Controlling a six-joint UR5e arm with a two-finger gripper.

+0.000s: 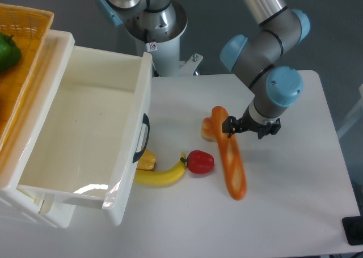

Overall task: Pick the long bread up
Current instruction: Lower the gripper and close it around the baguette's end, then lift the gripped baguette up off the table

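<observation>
One gripper hanging by the bread's upper end

Several toy foods are lying on my table (283,212), and my gripper (249,127) is hanging just beside the bread (229,153), at about 3 o'clock from its upper part. From this camera I can tell that my fingers are spread wide open, but not whether they are touching the loaf; dark finger parts are showing below my blue wrist joint.

Lying flat near the table's middle, the bread is running lengthwise from 12 o'clock down toward 5 o'clock. Its top end is touching or overlapping a bun (208,130), which is sitting at 9 o'clock from that end. A red pepper (200,162) is sitting at 9 o'clock from the loaf's middle, apart from it, and a banana (161,176) is curving away at the pepper's 8 o'clock. A white open bin (85,133) is taking up the table's 9 o'clock side.
</observation>
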